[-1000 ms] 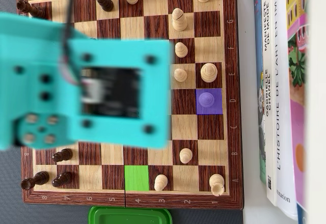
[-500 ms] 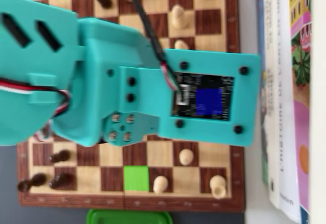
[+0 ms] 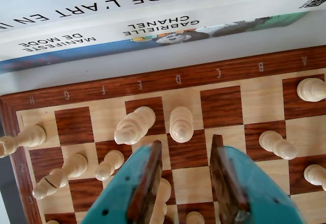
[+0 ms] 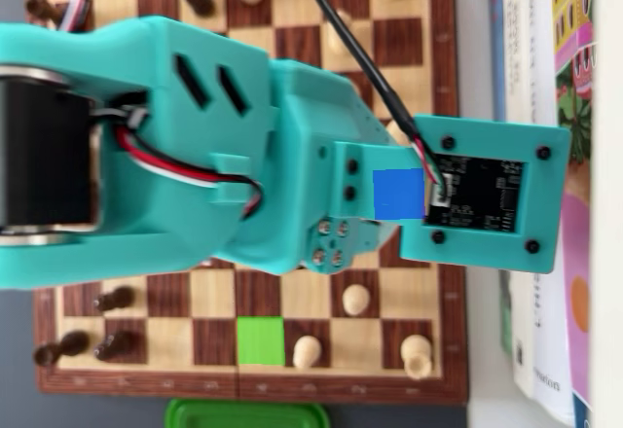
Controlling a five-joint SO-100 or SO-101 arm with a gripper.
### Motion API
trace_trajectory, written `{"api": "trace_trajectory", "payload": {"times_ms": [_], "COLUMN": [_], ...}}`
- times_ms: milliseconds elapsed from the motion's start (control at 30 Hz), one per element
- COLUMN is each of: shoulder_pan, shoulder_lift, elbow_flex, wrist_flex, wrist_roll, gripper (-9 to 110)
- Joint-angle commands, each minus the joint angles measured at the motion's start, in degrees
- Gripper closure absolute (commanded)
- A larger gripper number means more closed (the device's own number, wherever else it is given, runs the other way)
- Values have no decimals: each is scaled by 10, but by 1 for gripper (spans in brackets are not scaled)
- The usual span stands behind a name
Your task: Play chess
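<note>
In the wrist view the tool [image 3: 186,150] is seen with its teal fingers [image 3: 147,175] spread apart and nothing between them, hovering just short of a pale queen [image 3: 181,123] that stands upright near the far edge of the chessboard [image 3: 229,71] — books [image 3: 153,15] lie beyond that edge. In the overhead view the teal arm [image 4: 195,156] covers most of the board; a blue square [image 4: 399,195] is overlaid on it, and a green square [image 4: 260,340] is marked near the bottom edge — dark pieces [image 4: 97,345] are seen at the lower left.

Bright, even daylight in both views, shadows faint; the wrist view is sharp on the chessboard [image 3: 153,84], while in the overhead view the close teal arm [image 4: 195,156] looks soft
</note>
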Motion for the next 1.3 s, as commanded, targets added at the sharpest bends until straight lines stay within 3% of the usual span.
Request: {"api": "trace_trajectory", "payload": {"times_ms": [0,1267], "shoulder_pan": [8,8], "shoulder_lift": [-6,-102], "elbow_flex": [-42,-81], "wrist_flex": [0,11], "wrist_roll": [4,-1], "gripper": [86,86]}}
